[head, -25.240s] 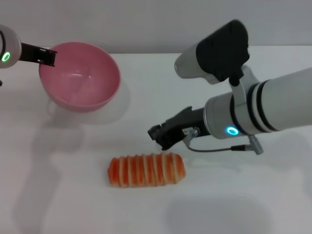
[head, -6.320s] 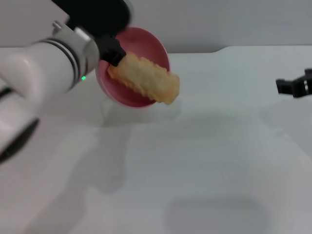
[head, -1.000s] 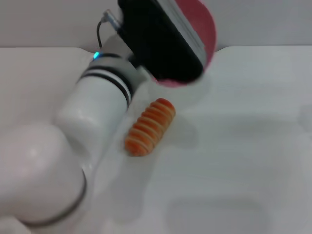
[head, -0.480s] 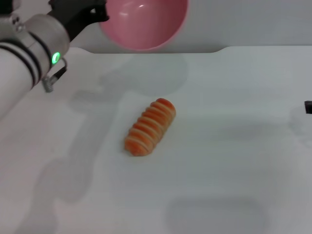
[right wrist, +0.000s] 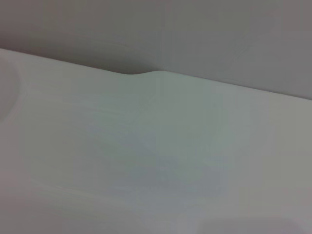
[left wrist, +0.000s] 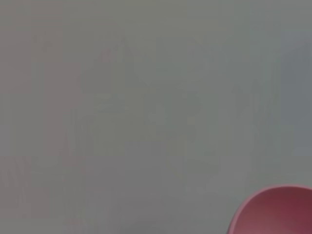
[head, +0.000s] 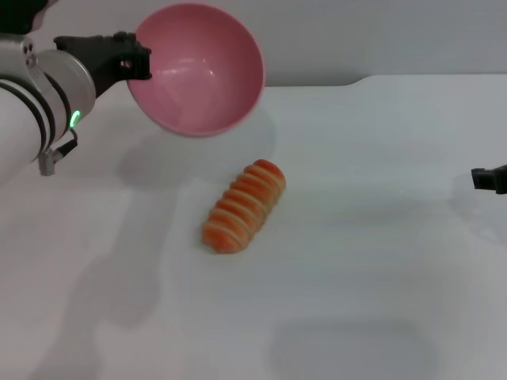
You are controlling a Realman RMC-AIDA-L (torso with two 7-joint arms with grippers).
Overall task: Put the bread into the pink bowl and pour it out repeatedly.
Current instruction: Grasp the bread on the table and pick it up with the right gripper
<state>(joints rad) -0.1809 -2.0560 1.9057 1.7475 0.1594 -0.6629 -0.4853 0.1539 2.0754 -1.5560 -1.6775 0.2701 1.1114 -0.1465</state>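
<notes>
Since half a second ago we have been turning the pink bowl back toward upright, empty.

Our left pincer is clamped on the bowl's rim, holding it clear above the worktop so it can be set upright again. Below and well apart lies the bread, poured out and loose. Our right pincer waits far off to the side; we cannot tell its state.

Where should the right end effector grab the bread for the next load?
Probably mid-length, from above, closing across its narrow width. The bread lies flat and diagonal on the table with open space on both long sides. The right end effector would need rotating to match that diagonal.
</notes>
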